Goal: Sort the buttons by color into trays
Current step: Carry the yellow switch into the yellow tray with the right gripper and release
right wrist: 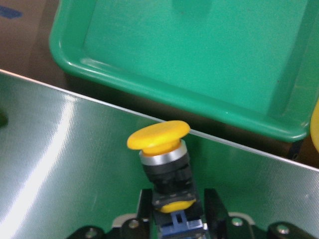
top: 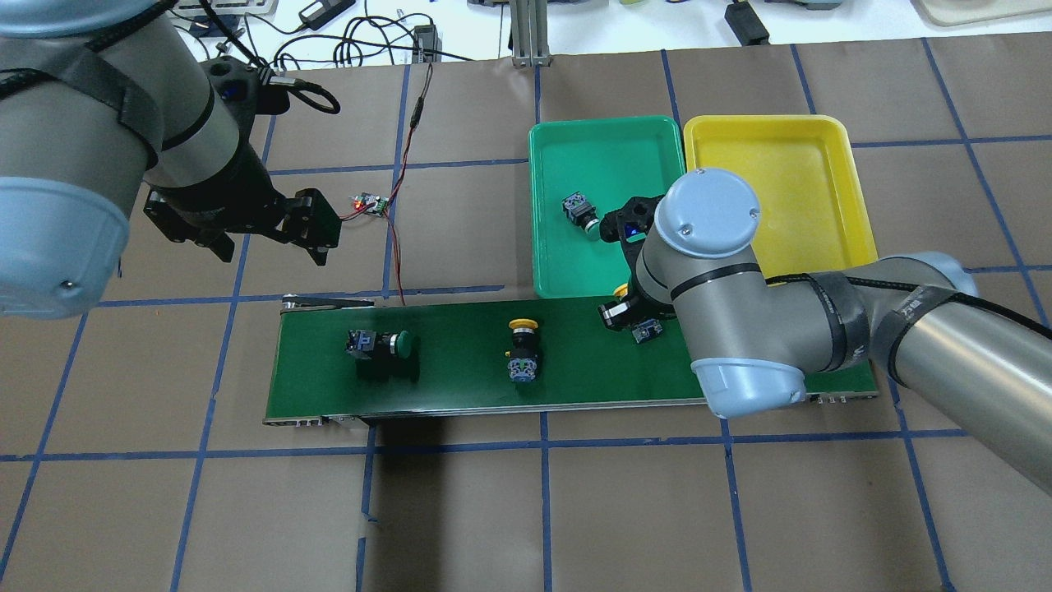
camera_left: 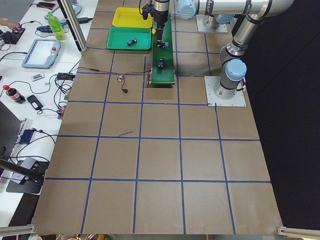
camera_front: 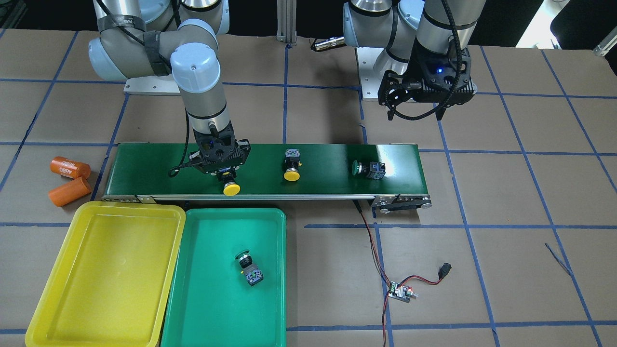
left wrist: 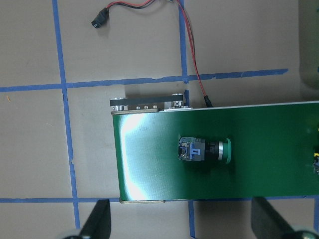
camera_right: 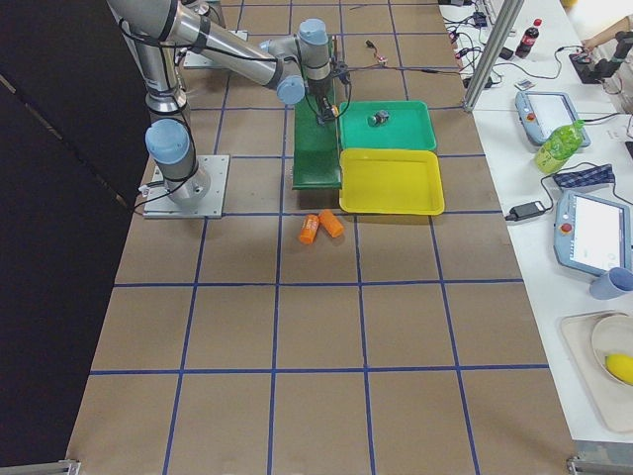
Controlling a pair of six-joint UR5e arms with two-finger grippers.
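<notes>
My right gripper [camera_front: 225, 176] [right wrist: 174, 199] is closing on the body of a yellow button [camera_front: 231, 189] [right wrist: 158, 137] at the conveyor's edge facing the green tray [camera_front: 212, 303] [top: 608, 148]. I cannot tell whether the button rests on the belt. A second yellow button [camera_front: 291, 174] [top: 523, 326] and a green button [camera_front: 357, 167] [left wrist: 223, 151] lie on the belt. Another green button [camera_front: 243, 255] [top: 590, 228] lies in the green tray. The yellow tray [camera_front: 111, 270] [top: 789, 189] holds nothing. My left gripper [camera_front: 415, 115] [left wrist: 182, 219] is open and empty, raised over the table on the robot's side of the belt's other end.
The dark-green conveyor belt [camera_front: 144, 168] runs across the middle. Two orange cylinders [camera_front: 70, 167] lie beside its end near the yellow tray. A small circuit board [camera_front: 401, 292] with red-black wires lies on the table and is wired to the conveyor.
</notes>
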